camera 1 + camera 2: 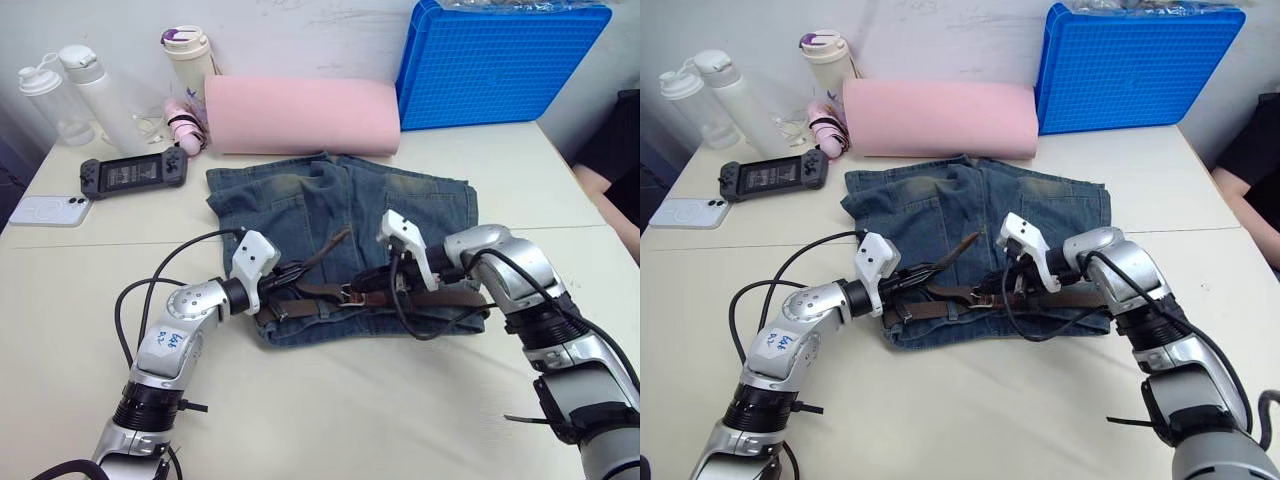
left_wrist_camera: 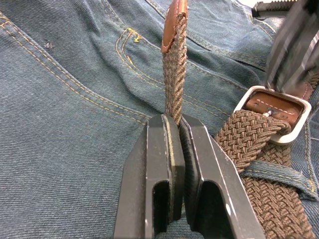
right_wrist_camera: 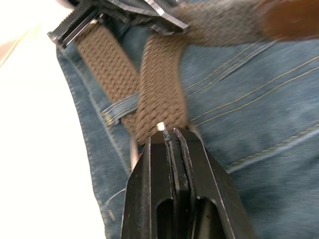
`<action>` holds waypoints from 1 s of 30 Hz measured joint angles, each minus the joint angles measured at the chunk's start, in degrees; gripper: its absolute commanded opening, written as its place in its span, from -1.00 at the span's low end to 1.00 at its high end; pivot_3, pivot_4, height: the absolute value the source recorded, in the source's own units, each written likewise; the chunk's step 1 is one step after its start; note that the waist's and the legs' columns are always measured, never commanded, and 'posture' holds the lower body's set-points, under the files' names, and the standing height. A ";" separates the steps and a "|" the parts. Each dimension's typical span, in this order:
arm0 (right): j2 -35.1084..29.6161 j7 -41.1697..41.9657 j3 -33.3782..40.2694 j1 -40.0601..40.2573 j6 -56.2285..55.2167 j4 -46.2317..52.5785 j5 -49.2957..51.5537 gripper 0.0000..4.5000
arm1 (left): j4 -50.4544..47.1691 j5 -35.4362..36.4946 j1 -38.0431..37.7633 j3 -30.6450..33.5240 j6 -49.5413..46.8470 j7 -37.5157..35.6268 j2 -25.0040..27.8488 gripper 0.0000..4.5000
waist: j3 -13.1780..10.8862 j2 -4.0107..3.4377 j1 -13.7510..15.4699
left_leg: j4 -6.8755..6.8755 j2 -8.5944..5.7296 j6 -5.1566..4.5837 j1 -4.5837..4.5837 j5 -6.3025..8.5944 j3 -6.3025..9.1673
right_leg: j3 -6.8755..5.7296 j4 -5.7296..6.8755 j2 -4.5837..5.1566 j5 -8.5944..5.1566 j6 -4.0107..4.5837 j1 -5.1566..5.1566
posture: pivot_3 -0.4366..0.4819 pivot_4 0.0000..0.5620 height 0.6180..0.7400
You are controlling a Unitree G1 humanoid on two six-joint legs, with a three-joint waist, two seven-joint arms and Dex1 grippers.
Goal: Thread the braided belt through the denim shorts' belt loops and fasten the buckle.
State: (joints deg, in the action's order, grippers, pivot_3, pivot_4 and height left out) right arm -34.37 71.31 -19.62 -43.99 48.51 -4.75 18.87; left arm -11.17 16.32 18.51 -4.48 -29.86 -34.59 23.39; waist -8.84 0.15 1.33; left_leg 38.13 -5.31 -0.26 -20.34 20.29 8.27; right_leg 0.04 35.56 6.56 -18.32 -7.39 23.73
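**Inspector:** Status of both claws, and where the work sits?

**Operator:** Denim shorts point(image 1: 340, 250) lie flat at the centre of my head view, waistband toward the lower edge, pink roll point(image 1: 303, 115) and blue crate point(image 1: 497, 62) above them. The braided belt point(image 1: 430, 297) runs along the waistband. My left gripper point(image 2: 172, 130) is clamped flat on the strap's free end, with the leather tip point(image 2: 174, 25) standing up toward the top of the left wrist view. My right gripper point(image 3: 168, 134) is pinched closed at the buckle point(image 2: 275, 117); the prong shows just above its fingertips.

**Inspector:** Is the buckle fastened?

**Operator:** I judge not. The strap passes through the silver frame, but the prong does not look seated in the weave. At least one belt loop point(image 3: 119, 110) has the strap under it; I cannot count the rest.

**Inspector:** Risks from here?

**Operator:** Three, in my judgement. First, if I pull the tip end with the left claw while the right holds the buckle loosely, the frame could twist and the prong miss the braid. Second, the braid gives little purchase; a narrow grip on it may slip under tension and the tip could drop back through the frame. Third, hauling sideways could drag the shorts, bunching the waistband. The black cables point(image 1: 150, 290) also trail close to the work and could snag.
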 measured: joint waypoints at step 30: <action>0.90 2.85 -0.19 -2.77 -1.22 -4.68 -0.39 -0.99 | -2.29 0.27 -1.10 -0.11 -1.21 -0.22 -0.14 -1.00 | 0.00 0.00 -0.01 | 0.03 0.00 0.01 0.01 0.00 -0.02 | 0.03 0.04 0.00 0.00 0.00 0.00 | -0.05 -0.47 1.00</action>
State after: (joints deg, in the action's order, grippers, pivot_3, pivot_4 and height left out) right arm -33.47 74.16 -19.81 -46.76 47.29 -9.43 18.48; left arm -13.46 16.58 17.41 -4.59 -31.07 -34.81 23.25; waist -8.84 0.14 1.32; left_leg 38.16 -5.31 -0.26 -20.33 20.29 8.25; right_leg 0.06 35.61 6.56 -18.32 -7.39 23.73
